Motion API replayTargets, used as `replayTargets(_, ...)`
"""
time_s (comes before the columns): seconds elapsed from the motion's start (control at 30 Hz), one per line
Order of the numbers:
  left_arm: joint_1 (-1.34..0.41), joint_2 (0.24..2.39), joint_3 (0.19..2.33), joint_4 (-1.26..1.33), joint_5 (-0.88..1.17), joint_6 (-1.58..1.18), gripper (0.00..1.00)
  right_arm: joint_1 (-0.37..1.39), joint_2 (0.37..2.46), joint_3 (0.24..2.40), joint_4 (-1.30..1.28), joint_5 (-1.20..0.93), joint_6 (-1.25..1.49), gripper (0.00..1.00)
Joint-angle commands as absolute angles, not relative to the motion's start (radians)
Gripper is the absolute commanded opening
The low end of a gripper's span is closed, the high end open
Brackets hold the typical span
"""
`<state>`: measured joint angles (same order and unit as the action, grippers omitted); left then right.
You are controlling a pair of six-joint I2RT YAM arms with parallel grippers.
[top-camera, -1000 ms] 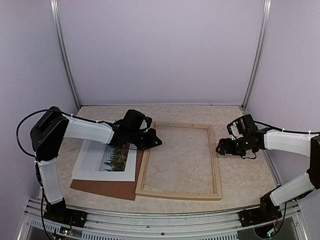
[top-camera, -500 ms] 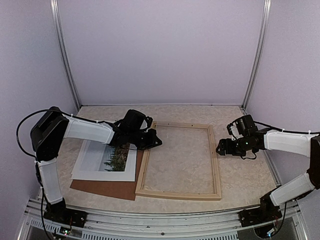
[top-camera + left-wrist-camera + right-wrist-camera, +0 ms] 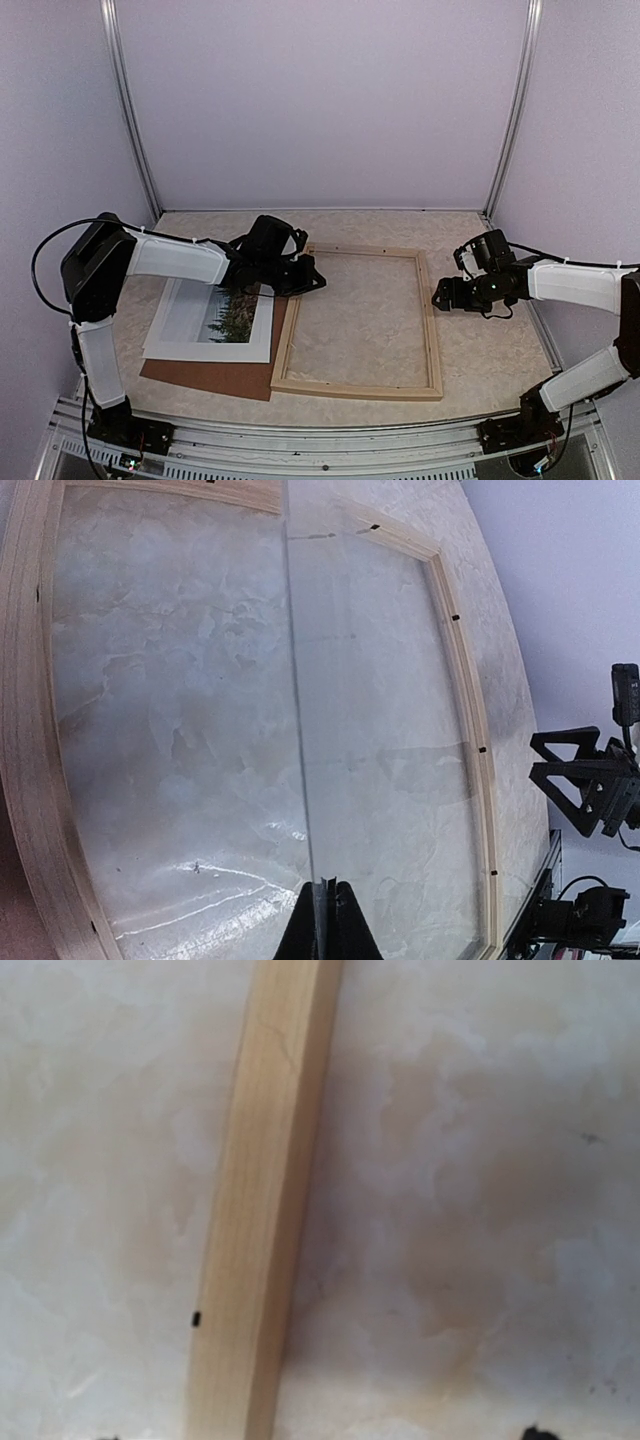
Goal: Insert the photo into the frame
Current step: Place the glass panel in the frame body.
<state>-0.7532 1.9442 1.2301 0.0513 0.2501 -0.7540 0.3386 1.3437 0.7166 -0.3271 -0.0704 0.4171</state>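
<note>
Photo [image 3: 215, 318] looks light and floppy: pinch its white border. Left claw [image 3: 320, 888] grips a clear sheet [image 3: 298, 730]; right claw [image 3: 440, 297] gapes wide.

Setting: a robot test cell in a lab is being recorded. The space is being closed in by plain lilac panels [image 3: 320, 100] beyond the left gripper [image 3: 318, 285] and right gripper [image 3: 438, 298] and outboard of each, with aluminium posts [image 3: 128, 110] being used at the far corners. A marbled beige table [image 3: 480, 360] is being used beneath them. At the near edge, the arm bases [image 3: 520, 432] are being carried on an extruded aluminium rail [image 3: 320, 450].
</note>
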Motion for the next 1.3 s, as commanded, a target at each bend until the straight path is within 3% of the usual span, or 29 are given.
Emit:
replayTargets(0.0,-0.756,1.947,1.265,0.049,0.248,-0.731,0.0,0.356,1.356,0.724,-0.327,-0.064,0.424,0.86)
replayTargets(0.7,-0.774,1.96,1.258,0.071,0.258,-0.739,0.0,0.427,1.367,0.754,-0.274,-0.069,0.453,0.86)
replayTargets(1.27,-0.776,1.951,1.239,0.065,0.231,-0.733,0.02,0.67,1.719,0.989,-0.172,-0.127,0.48,0.85)
